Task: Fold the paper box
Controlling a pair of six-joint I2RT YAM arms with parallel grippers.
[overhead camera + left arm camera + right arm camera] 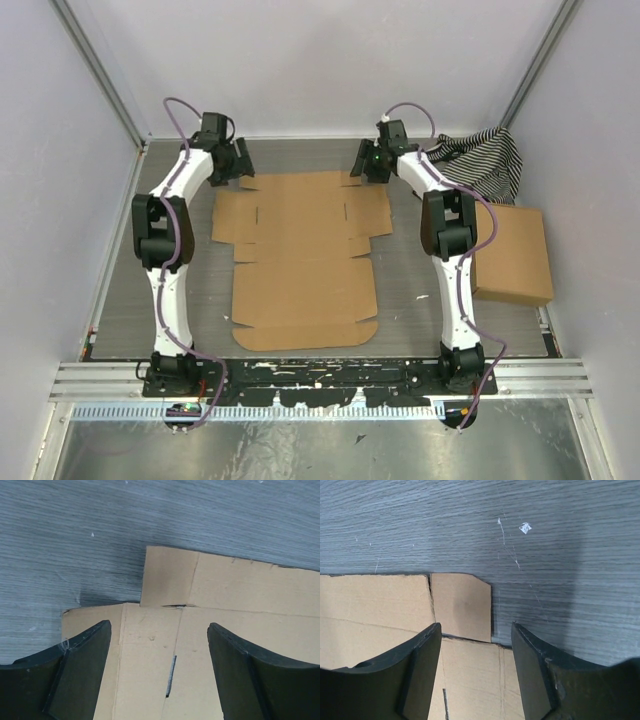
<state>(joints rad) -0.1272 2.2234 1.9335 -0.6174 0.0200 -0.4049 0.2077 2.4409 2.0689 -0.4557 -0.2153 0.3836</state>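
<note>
The paper box (303,260) lies flat and unfolded on the grey table, a brown die-cut cardboard sheet with flaps, slits and rounded tabs. My left gripper (238,163) is open over its far left corner; the left wrist view shows the sheet (210,630) with a slit between the spread fingers (85,675). My right gripper (368,163) is open over the far right corner; the right wrist view shows the small corner flap (462,605) just beyond the fingers (540,680). Neither gripper holds anything.
A squarish brown cardboard box (512,255) lies at the right, close to the right arm. A black-and-white striped cloth (485,160) is bunched at the far right. Grey walls close the table on three sides; a metal rail (320,375) runs along the near edge.
</note>
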